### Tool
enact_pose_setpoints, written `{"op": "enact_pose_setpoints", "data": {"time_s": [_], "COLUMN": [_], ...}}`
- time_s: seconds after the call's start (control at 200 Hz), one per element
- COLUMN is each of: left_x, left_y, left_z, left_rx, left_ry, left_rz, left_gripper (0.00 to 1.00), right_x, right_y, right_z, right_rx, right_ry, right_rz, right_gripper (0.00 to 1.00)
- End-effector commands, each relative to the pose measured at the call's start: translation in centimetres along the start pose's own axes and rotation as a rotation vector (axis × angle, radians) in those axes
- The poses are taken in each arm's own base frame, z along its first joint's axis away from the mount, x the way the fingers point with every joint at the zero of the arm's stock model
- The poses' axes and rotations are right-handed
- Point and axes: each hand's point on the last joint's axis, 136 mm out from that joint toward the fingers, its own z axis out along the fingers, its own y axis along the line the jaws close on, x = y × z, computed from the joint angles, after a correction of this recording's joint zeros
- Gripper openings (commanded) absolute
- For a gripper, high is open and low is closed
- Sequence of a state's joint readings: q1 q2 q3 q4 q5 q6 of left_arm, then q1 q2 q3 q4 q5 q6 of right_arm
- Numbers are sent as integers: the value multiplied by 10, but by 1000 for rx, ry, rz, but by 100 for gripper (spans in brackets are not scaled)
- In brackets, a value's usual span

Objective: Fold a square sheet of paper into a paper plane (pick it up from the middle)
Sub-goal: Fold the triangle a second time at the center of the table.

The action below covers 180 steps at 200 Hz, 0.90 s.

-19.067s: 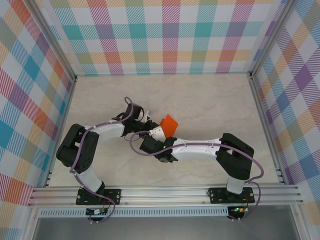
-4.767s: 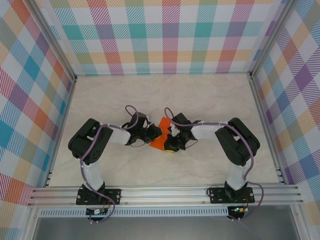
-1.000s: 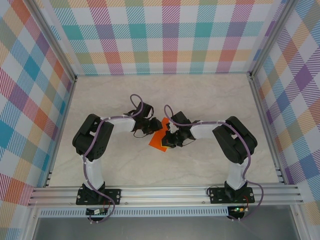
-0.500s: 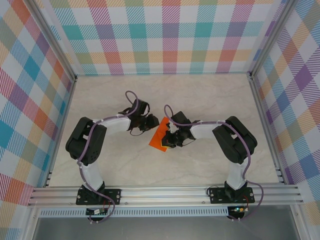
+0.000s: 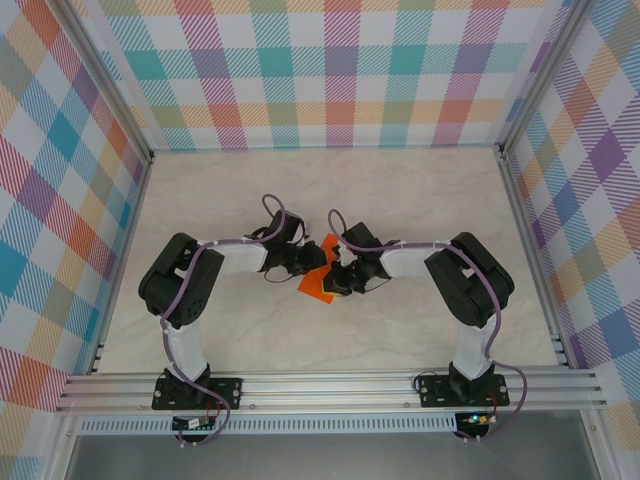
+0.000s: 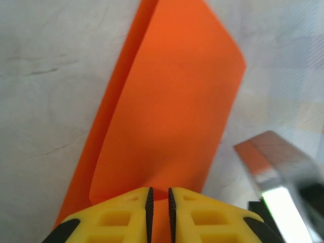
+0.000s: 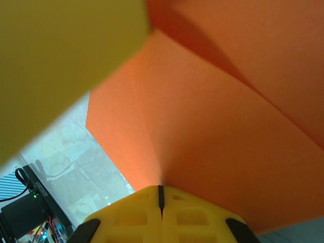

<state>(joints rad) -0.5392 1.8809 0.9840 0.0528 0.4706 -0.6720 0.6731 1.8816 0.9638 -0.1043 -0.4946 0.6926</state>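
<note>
Seen from above, a part-folded square sheet of paper (image 5: 316,285), bright orange, lies at the centre of a pale marbled table (image 5: 420,200). The right gripper (image 7: 161,195), just right of centre, is clamped shut on one edge. The left gripper (image 6: 158,201), just left of centre, has its yellow fingers a thin slit apart at a raised flap; whether it pinches cannot be told. An early fold seems under way. Next, the left likely must lay the flap flat and press the crease while the right anchors.
</note>
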Motion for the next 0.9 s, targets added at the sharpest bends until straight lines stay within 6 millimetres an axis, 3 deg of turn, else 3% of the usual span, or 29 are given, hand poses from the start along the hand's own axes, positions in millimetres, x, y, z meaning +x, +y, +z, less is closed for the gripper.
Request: {"op": "enact_pose_setpoints", "data": {"time_s": [0.0,0.29,0.645,0.775,0.895], "left_x": [13,21,24,24,23], "left_y": [16,49,51,52,49], "left_z": [10,17,20,19,18], "left_rx": [-51,-163,-161,-161,-154], "left_ry": [32,37,49,46,43], "left_rz": [-15,-29,-33,-34,-34], "left_gripper": [17,15,15,15,15], "right_x": [23,-2,-25,-31,-21], "right_y": [-30,9,19,9,-12], "right_z": [9,-11,-5,-3,11], "right_rx": [105,46,24,82,113], "right_ry": [79,5,-15,-30,14], "right_rz": [72,20,34,46,87], "right_gripper": [0,0,0,0,0]}}
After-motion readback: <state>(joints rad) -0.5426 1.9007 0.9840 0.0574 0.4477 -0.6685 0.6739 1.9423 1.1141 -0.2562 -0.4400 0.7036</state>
